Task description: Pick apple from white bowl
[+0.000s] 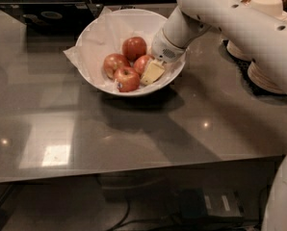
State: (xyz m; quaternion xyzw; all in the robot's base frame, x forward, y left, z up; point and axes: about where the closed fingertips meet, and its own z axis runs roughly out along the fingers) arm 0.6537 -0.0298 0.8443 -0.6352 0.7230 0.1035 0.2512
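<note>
The white bowl [97, 32], lined with crumpled white paper, stands on the grey table toward the back. It holds several red apples: one at the back [134, 47], one on the left [114, 63], one in front [127, 78] and one on the right [141, 63]. My gripper [151, 72] reaches down into the bowl's right side from the upper right. Its pale tip lies against the right-hand apple and partly covers it. The white arm [220, 13] hides the bowl's far right rim.
Stacks of small beige paper bowls [266, 73] stand on a dark mat at the right, behind the arm. The glossy grey table [134, 134] stretches toward its front edge [134, 170]. Dark equipment sits behind the bowl at the back left [47, 16].
</note>
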